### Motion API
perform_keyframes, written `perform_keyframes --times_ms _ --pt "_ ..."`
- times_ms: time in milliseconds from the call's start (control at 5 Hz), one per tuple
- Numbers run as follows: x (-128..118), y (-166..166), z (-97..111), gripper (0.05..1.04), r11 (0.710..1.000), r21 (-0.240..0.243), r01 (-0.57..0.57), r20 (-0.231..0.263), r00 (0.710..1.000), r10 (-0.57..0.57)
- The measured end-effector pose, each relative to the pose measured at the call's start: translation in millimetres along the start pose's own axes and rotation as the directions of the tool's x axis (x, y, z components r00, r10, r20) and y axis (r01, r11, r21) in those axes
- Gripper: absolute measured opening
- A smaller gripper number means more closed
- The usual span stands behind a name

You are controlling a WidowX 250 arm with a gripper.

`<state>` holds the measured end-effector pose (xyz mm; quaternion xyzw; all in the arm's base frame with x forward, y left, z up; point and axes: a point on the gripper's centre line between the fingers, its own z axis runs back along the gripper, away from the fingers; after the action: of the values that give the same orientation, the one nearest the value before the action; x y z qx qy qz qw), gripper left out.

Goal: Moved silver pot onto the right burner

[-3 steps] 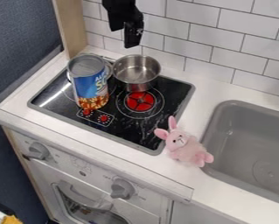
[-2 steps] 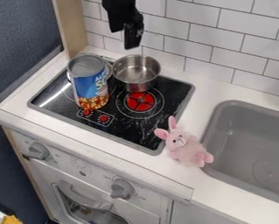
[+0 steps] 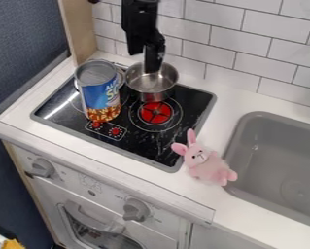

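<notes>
I have my black two-finger gripper (image 3: 145,62) over the far rim of the small silver metal pot (image 3: 149,89), with the fingers parted. The tip of one overlaps the pot's opening; the other ends higher, by the back of the rim. Whether either touches metal I can't tell. The pot stands upright at the rear of the black glass stove top (image 3: 158,147), just behind the red centre of the right burner (image 3: 155,113) and beside the tall blue-labelled tin can (image 3: 98,97).

I judge this to be the start of the grasp. The pot looks thin-walled, stiff and fairly light, so it shouldn't dent or crumple, but the smooth metal may slip or swivel if I pinch loosely. The far wall seems the right place: one finger inside, one outside, low enough to get a proper bite, then close firmly. After that, a slight lift and a short move towards the front should centre it on the burner. I'd keep it level and clear of the can, which could topple if knocked. The pink plush rabbit (image 3: 210,166) at the edge of the white worktop (image 3: 243,103) should be well out of my way.
</notes>
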<state>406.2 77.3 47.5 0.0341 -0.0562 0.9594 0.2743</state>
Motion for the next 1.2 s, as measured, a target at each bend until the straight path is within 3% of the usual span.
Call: perform_keyframes --times_ms 400,600,800,1000,1200 --pt "-14 24 -39 1.0 0.994 0.09 0.058 0.027 0.998 -0.061" --pt "-22 26 -50 1.0 0.995 0.083 0.058 0.054 0.997 -0.063" --pt "-28 28 -50 0.948 0.996 0.076 0.055 0.048 0.997 -0.059" --pt "-29 22 -50 0.66 0.999 0.033 0.034 0.055 0.998 -0.036" --pt "-31 30 -55 0.349 0.998 0.018 0.063 0.065 0.996 -0.064"
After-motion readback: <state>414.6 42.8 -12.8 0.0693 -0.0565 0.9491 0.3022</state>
